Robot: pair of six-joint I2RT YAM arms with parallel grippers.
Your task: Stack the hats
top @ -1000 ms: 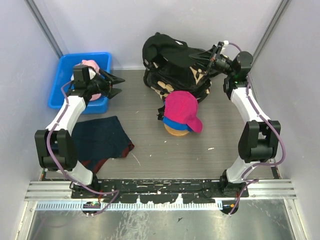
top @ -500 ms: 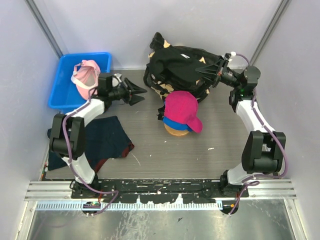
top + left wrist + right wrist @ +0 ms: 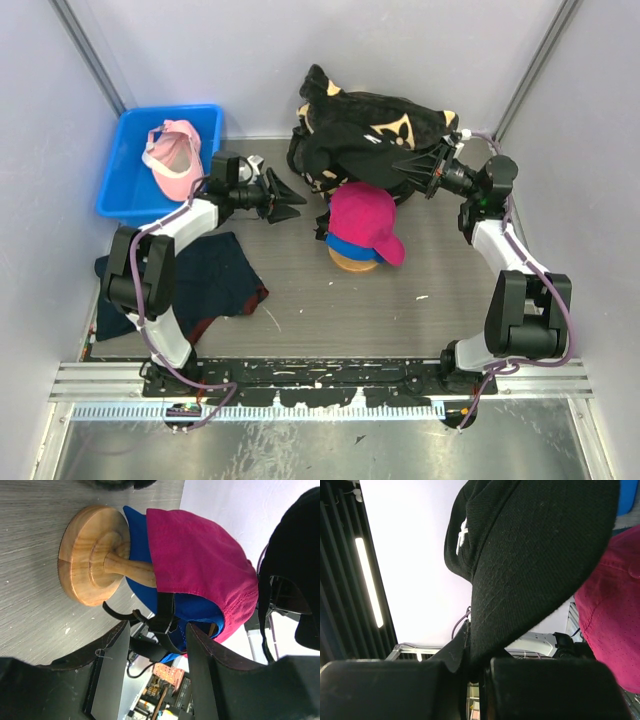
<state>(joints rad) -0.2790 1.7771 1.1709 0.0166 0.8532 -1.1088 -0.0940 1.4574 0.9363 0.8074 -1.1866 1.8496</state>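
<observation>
A grey counter sits between pale walls. A black plush bundle crowds the back, behind the magenta cap, which sits over the blue cap on a wooden stand. The blue bin holds the light pink cap, and a navy cloth lies at the left. The right fingers pinch the brim of the black cap. The left fingers are half-spread and empty.

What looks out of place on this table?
The light pink cap lies alone in the blue bin, apart from the magenta cap stacked over the blue cap on the wooden stand. A navy cloth lies rumpled at the left.
</observation>
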